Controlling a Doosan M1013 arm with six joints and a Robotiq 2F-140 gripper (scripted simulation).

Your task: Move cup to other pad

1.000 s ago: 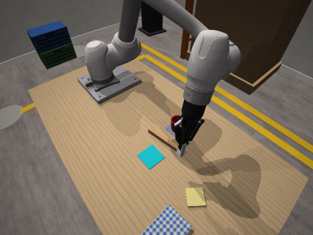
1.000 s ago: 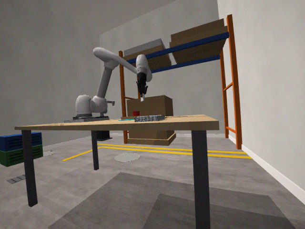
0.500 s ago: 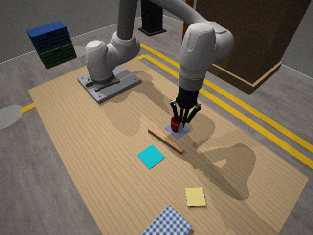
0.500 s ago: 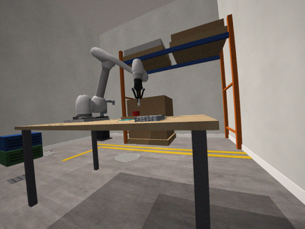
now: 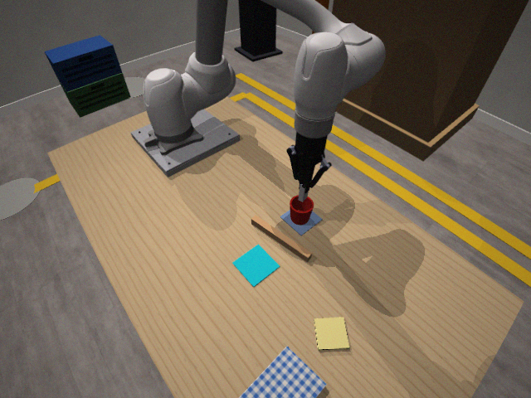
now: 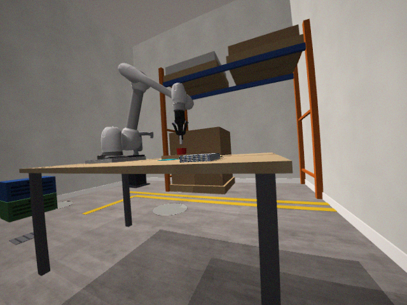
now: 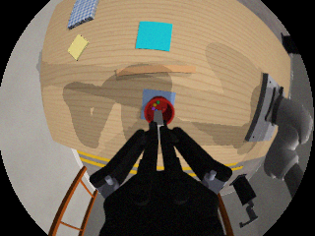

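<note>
A red cup (image 5: 300,211) stands upright on a blue-grey pad (image 5: 301,221) near the table's middle right. It also shows in the exterior view (image 6: 180,150) and in the wrist view (image 7: 159,109). My gripper (image 5: 303,195) points straight down right over the cup's mouth. Its fingers are shut together with nothing between them, and the tips (image 6: 180,141) hang a little above the rim. The cyan pad (image 5: 255,264) lies flat to the front left of the cup. Several small coloured marbles show inside the cup, just past the fingertips.
A low wooden rail (image 5: 280,237) lies between the two pads. A yellow pad (image 5: 331,332) and a blue checkered block (image 5: 284,376) lie near the front edge. The arm's base plate (image 5: 185,143) is at the back left.
</note>
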